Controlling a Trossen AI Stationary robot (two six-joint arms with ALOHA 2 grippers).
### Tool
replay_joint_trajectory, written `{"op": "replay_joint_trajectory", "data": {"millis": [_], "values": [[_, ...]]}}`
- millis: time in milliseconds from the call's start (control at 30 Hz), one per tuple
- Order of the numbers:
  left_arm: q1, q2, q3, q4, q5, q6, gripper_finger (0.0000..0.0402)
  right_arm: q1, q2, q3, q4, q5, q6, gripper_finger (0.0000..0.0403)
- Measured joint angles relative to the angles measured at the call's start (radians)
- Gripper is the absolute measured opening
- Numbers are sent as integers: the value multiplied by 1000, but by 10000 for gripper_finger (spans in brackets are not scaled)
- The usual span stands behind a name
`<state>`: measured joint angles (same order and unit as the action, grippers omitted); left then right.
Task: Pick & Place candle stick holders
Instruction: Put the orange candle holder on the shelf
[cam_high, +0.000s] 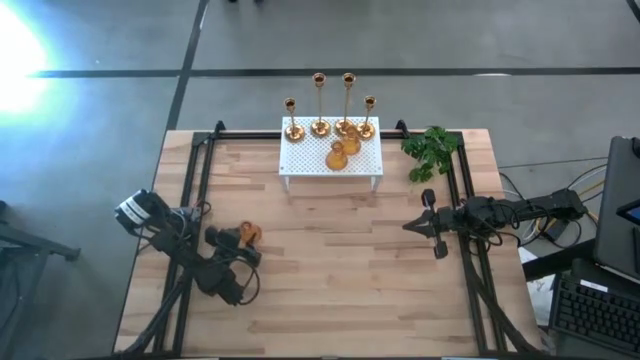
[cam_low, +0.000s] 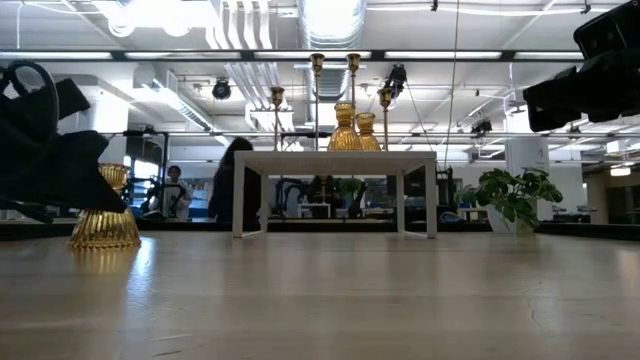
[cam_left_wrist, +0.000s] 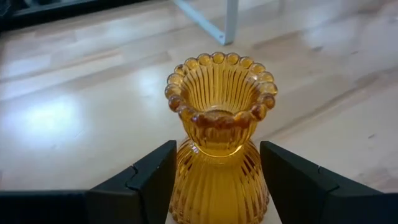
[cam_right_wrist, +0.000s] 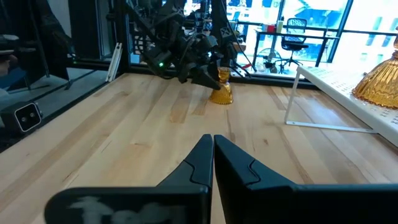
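Left gripper (cam_left_wrist: 214, 186) stands at the near left of the table with its fingers (cam_left_wrist: 149, 180) either side of a short amber ribbed candle stick holder (cam_left_wrist: 217, 143); the wrist view shows slim gaps along the holder's flanks, so I cannot tell whether contact is made, and no grasp is confirmed. That holder rests upright on the table (cam_high: 330, 290), well apart from the white perforated stand (cam_high: 330, 160) at the far centre, which carries four tall stemmed holders (cam_high: 320, 105) along its far edge and two squat ones (cam_high: 343, 150). Right gripper (cam_high: 428, 224) waits clenched at the right, empty, near the green sprig (cam_high: 430, 152). Judged step: the pick of the lone holder. Next move calls for a firm closure on the body below the beaded rim, then a level lift to avoid tipping.
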<state>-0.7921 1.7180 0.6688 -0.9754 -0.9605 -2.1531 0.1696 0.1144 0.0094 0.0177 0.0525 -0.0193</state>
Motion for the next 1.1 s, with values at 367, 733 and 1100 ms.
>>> {"op": "replay_joint_trajectory", "data": {"millis": [367,733,1100], "values": [[0,0,-55,86,-86,9,235,0,0,0,0,0,0,8],[0,-1,-56,108,-104,7,316,0,0,0,0,0,0,8],[12,-2,-99,122,-160,6,335,0,0,0,0,0,0,8]]}}
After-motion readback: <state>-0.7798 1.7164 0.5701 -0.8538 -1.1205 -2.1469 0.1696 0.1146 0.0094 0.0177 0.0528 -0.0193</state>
